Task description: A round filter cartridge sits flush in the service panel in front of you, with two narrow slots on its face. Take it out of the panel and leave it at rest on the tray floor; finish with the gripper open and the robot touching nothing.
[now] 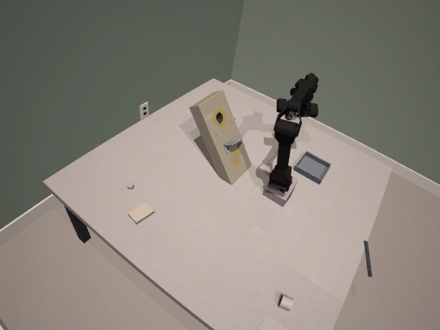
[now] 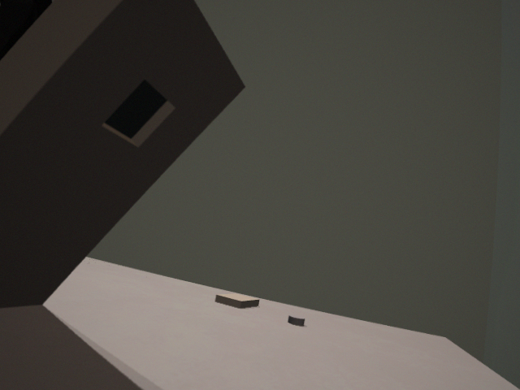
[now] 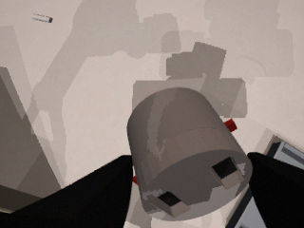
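My gripper (image 1: 291, 113) (image 3: 189, 163) is shut on the filter cartridge (image 3: 178, 125), a grey-white cylinder with two dark slots on its near face and small red tabs on its sides. It hangs in the air, well clear of the service panel (image 1: 224, 129) (image 2: 62, 176). The leaning beige panel has an open round socket (image 1: 219, 117) inside a yellow ring. The blue-grey tray (image 1: 307, 177) (image 3: 238, 211) lies on the table to the right of the arm's base. In the wrist view it shows at the lower right, partly hidden by a finger. The exterior view does not show the cartridge.
A grey hinged flap (image 1: 234, 141) sticks out from the panel above a lower yellow ring (image 1: 232, 160). A beige block (image 1: 141, 213) (image 2: 237, 298) and a small disc (image 1: 130, 185) (image 2: 296, 321) lie on the left side. A white cylinder (image 1: 287, 302) lies near the front.
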{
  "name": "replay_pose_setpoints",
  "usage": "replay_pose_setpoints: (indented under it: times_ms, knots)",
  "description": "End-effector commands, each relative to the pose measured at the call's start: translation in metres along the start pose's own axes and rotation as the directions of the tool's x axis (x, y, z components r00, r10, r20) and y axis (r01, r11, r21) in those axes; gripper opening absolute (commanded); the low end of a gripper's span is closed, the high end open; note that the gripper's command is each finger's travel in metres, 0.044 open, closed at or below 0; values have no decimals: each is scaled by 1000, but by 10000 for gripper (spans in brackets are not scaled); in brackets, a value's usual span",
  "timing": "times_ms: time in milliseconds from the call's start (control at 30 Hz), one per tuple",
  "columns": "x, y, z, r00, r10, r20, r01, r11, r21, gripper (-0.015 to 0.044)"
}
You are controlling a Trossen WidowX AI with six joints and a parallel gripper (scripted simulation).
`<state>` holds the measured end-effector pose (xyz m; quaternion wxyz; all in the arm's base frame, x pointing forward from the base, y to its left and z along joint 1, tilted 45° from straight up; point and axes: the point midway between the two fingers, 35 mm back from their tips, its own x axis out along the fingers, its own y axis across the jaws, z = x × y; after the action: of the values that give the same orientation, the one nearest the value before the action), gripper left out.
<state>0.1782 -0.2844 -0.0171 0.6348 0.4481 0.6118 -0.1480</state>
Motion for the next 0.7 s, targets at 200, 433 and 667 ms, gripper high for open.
replay_pose_setpoints:
  times_ms: [200,433,667]
  knots:
    - [6,-25,-4,998,-58,13,57,993,108,0]
    - [28,-74,-28,990,-141,5,136,961,240,0]
    - [50,-115,-60,976,-218,-19,209,906,368,0]
